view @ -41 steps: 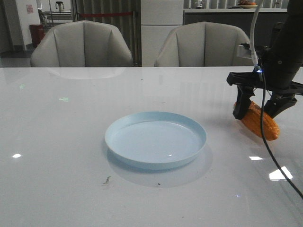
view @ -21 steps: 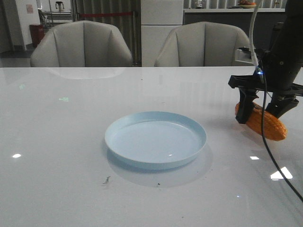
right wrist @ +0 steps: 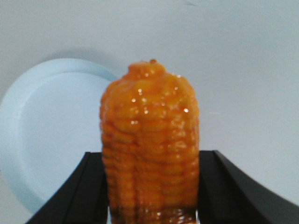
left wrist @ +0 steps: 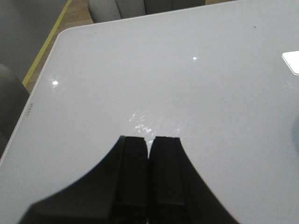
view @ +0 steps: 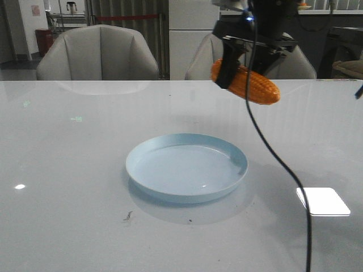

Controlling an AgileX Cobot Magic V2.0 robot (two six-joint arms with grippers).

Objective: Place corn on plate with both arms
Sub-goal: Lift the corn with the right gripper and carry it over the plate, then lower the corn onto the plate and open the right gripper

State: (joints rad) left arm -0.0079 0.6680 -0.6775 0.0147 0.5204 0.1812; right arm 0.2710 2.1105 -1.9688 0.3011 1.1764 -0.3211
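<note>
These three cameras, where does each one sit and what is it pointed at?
Front view: looks forward over the table at the plate; the right gripper holds the corn up.
Left wrist view: on the left arm, facing bare table; left gripper shut.
Right wrist view: on the right arm, facing the gripped corn.
Front and right wrist views share corn and plate.
</note>
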